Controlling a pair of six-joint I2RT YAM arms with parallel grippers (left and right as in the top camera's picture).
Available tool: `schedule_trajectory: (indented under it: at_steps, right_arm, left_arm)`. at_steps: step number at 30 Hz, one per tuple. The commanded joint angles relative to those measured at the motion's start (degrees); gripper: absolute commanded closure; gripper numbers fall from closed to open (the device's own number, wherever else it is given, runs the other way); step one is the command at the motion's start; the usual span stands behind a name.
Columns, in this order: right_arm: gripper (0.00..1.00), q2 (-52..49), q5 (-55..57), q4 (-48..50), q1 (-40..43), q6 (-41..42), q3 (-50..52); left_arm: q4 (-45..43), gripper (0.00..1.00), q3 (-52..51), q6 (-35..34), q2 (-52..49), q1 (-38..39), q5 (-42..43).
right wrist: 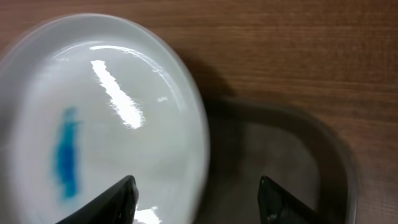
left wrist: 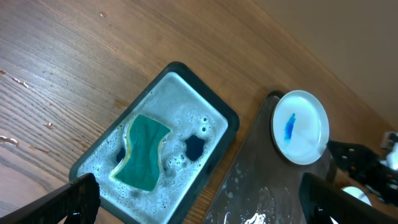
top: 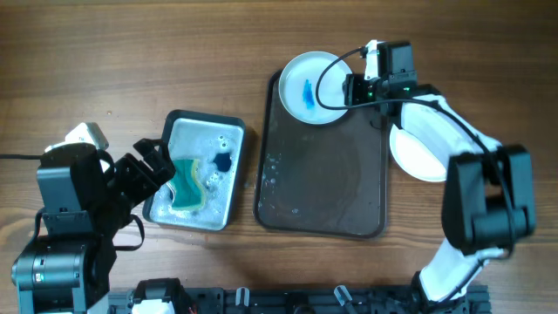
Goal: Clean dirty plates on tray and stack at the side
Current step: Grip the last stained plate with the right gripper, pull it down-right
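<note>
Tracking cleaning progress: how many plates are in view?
2. A blue-smeared plate at the tray's far left corner. A white plate on the table right of the tray, partly under the right arm; possibly a stack hiding more.

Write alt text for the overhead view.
A blue-smeared white plate sits at the far left corner of a dark brown tray, the closing right gripper at its rim. Another white plate lies right of the tray; at left, the open left gripper hovers by a soapy grey tray holding a sponge.

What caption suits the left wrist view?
Green sponge in a foamy grey tray, blue-smeared plate on the dark tray beyond.
</note>
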State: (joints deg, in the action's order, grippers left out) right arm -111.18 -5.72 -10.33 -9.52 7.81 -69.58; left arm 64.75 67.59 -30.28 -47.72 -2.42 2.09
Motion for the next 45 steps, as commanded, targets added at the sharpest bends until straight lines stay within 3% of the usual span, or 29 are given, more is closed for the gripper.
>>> schedule_trajectory:
  at_steps: [1,2,5,7,13,19,23,28,33,38,42,43,44,45]
  right_arm:
    - [0.40,-4.98,4.24,3.52,0.07,-1.66,-0.28]
    - [0.47,-5.70,3.98,4.00,0.07,-1.66,-0.28]
    - [0.87,-6.60,0.55,3.61,0.07,-0.83,-0.26]
    - [0.96,-6.58,-1.36,2.93,0.07,1.51,-0.26]
    - [0.96,-0.66,-2.47,-5.57,0.07,7.80,-0.28]
    - [0.96,16.00,-2.45,-17.62,0.07,8.04,-0.28]
    - [0.96,27.87,-1.20,-31.63,0.07,12.33,-0.15]
    - [0.96,35.78,-0.31,-42.10,0.07,15.96,5.11]
    - [0.96,36.50,-1.62,-33.64,0.07,24.04,20.39]
    - [0.96,36.00,-13.40,-9.84,-0.42,25.40,37.44]
    - [0.96,36.00,-9.11,-7.37,-0.42,25.16,40.04]
    - [0.92,36.02,-9.64,-7.39,-0.42,24.04,39.93]
    - [0.77,36.06,-11.69,-7.85,-0.42,21.81,39.43]
    - [0.67,36.06,-12.44,-8.74,-0.42,20.59,38.86]
  left_arm:
    - [-0.13,0.00,0.68,0.02,0.04,0.00,0.87]
    - [-0.15,0.00,0.68,0.02,0.04,0.00,0.87]
    - [-0.13,0.00,0.68,0.02,0.04,0.00,0.87]
    - [-0.13,0.00,0.68,0.02,0.04,0.00,0.87]
    - [-0.13,0.00,0.68,0.04,0.04,0.00,0.87]
    - [-0.15,0.00,0.68,0.02,0.04,0.00,0.87]
    - [-0.13,0.00,0.68,0.02,0.04,0.00,0.87]
    - [-0.15,0.00,0.68,0.02,0.04,0.00,0.87]
    - [-0.15,0.00,0.68,0.04,0.04,0.00,0.87]
    - [-0.13,0.00,0.68,0.04,0.04,0.00,0.87]
    - [-0.13,0.00,0.68,0.02,0.04,0.00,0.87]
    - [-0.15,0.00,0.68,0.04,0.04,0.00,0.87]
    - [-0.15,0.00,0.68,0.04,0.04,0.00,0.87]
    - [-0.15,0.00,0.68,0.02,0.04,0.00,0.87]
